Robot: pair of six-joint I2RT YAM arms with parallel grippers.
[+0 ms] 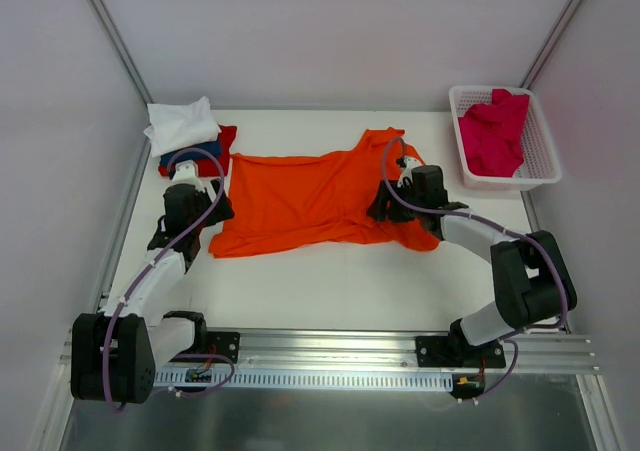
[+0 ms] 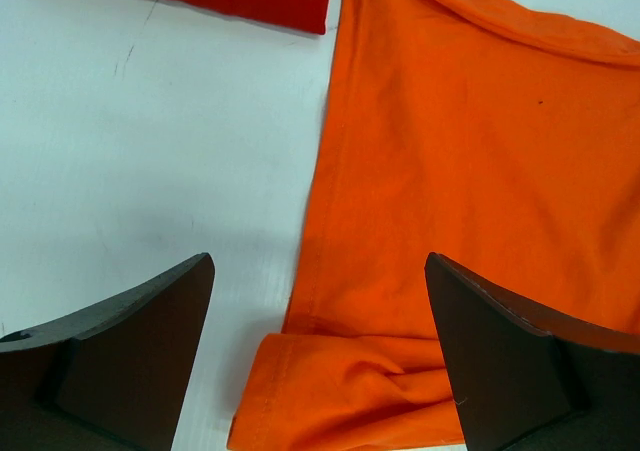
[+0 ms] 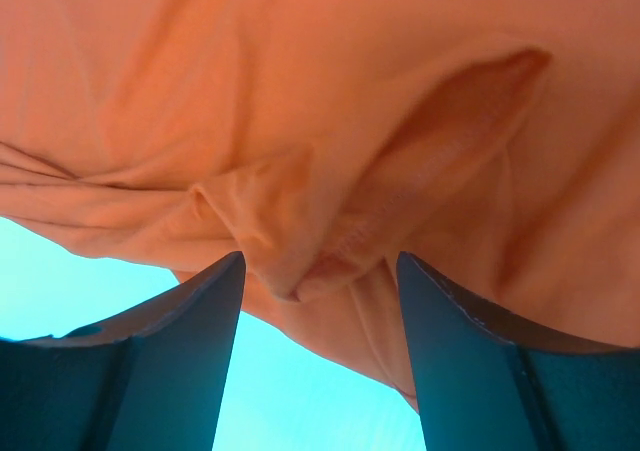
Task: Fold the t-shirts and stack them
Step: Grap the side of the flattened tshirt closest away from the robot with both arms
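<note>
Now a fold of the orange t-shirt (image 3: 300, 101) sits between the parted jaws of the right gripper (image 3: 320, 261).

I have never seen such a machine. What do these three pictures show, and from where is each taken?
These are two robot arms, the left arm and the right arm, bolted at the near edge of a table. The wide picture comes from a fixed camera above and behind them. The other two come from a camera on each wrist; the dark shapes below are that arm's own fingers. An orange shirt lies spread on the table. Far left, a white shirt lies on a blue shirt and a red shirt. Far right, a basket holds a pink shirt. The left gripper is open over the orange shirt's edge. The right gripper is open around a fold of it; nothing looks clamped.
</note>
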